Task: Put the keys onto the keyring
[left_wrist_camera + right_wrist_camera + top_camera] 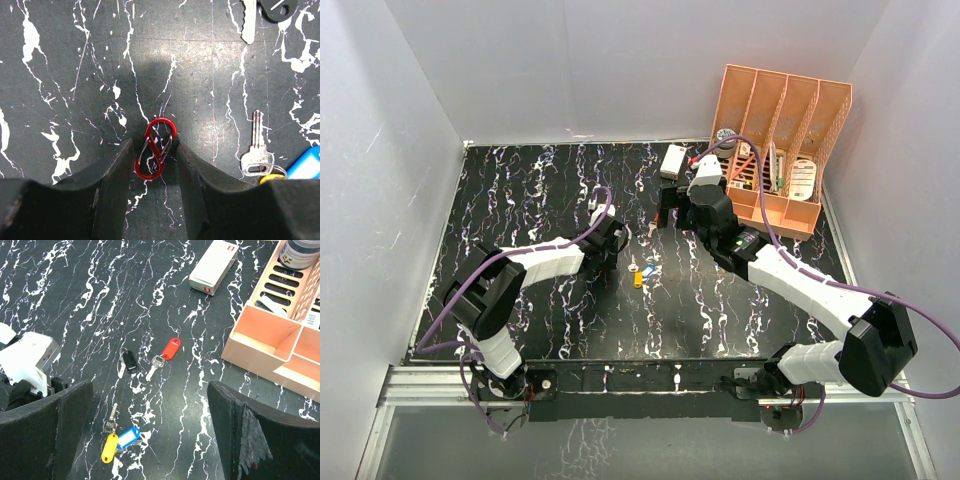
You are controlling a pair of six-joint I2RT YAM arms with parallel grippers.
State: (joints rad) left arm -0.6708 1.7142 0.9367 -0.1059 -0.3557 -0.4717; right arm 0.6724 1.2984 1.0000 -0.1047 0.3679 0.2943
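Left wrist, one keyring point(155, 149), two keys point(256, 150)

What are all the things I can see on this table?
keyring: one, red, on the table between the left gripper's fingers
red-tagged key: one, mid-table
black-headed key: one, beside the red-tagged key
key with yellow and blue tags: one, silver, right of the keyring
box: one, white, far side
file organiser: one, peach, far right corner, holding small items
table: one, black with white veins
left gripper: black, straddling the keyring
right gripper: black, open above the keys
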